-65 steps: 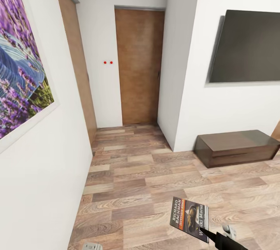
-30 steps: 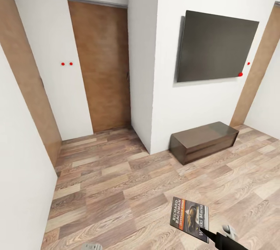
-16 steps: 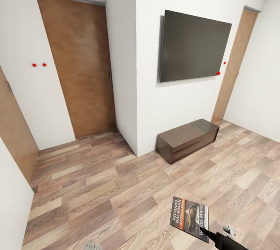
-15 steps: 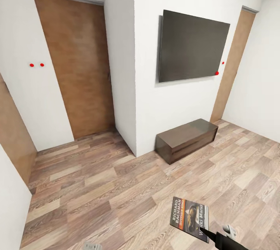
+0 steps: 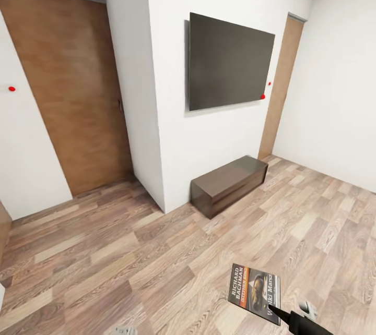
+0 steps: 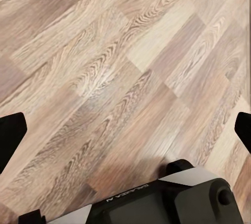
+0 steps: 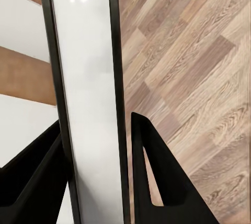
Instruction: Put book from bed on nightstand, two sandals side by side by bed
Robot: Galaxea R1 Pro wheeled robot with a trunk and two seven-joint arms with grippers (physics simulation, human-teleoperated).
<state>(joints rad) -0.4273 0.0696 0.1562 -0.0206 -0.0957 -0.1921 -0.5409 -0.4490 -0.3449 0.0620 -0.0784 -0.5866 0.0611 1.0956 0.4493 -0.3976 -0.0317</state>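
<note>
White walls and plank floor (image 5: pixel 130 251) have slid leftward across your head view over the last couple of seconds, so that is your camera turning right, not the furniture moving. Going left to right: the purple painting is gone from view, the tan door (image 5: pixel 68 90) has drifted to the left side, and the dark wall screen (image 5: pixel 230 63) with the long low dresser (image 5: pixel 230 183) under it now sits well ahead of your right pincer (image 5: pixel 272 310). That pincer is clenched on the book (image 5: pixel 254 291), whose corner it pinches. Your left pincer (image 6: pixel 125 130) is spread wide over bare floor. Neither bed nor nightstand has come round yet, so I judge you must keep turning.
</note>
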